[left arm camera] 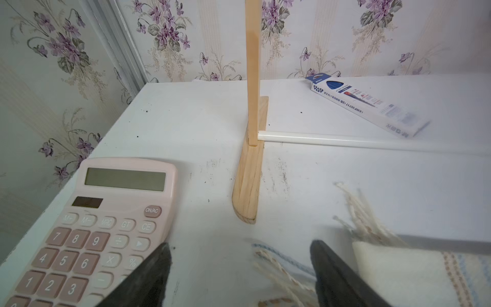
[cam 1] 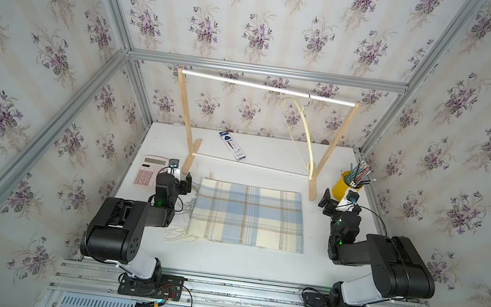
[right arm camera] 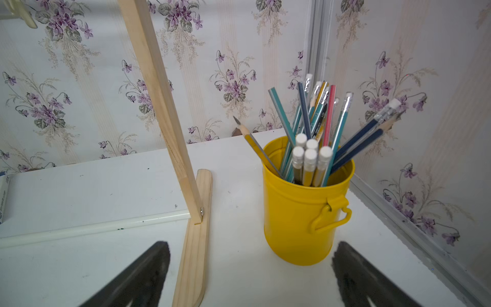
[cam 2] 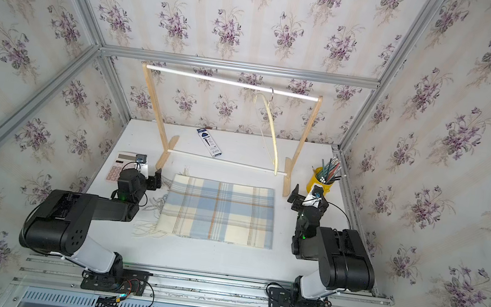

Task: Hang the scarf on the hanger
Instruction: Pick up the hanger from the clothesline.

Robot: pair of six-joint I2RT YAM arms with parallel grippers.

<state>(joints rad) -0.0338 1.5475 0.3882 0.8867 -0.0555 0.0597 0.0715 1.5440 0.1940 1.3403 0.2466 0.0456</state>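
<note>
The scarf (cam 1: 248, 215) (cam 2: 219, 211) lies folded flat on the white table, plaid in pale blue and cream, with its cream fringe at the left edge. The hanger (cam 1: 303, 126) (cam 2: 272, 122) hangs by its metal hook from the rack's white top rod, to the right of the middle, with nothing on it. My left gripper (cam 1: 186, 183) (left arm camera: 240, 245) stands open just left of the scarf's far left corner, with fringe and a scarf (left arm camera: 411, 273) edge by one finger. My right gripper (cam 1: 327, 201) (right arm camera: 252, 245) is open and empty, to the right of the scarf's far right corner.
The wooden rack (cam 1: 184, 113) with white rods spans the back of the table; its feet (left arm camera: 249, 180) (right arm camera: 194, 255) lie just ahead of each gripper. A pink calculator (cam 1: 147, 173) (left arm camera: 106, 226) sits far left, a pencil box (cam 1: 232, 146) behind, a yellow pencil cup (cam 1: 341, 184) (right arm camera: 303, 212) right.
</note>
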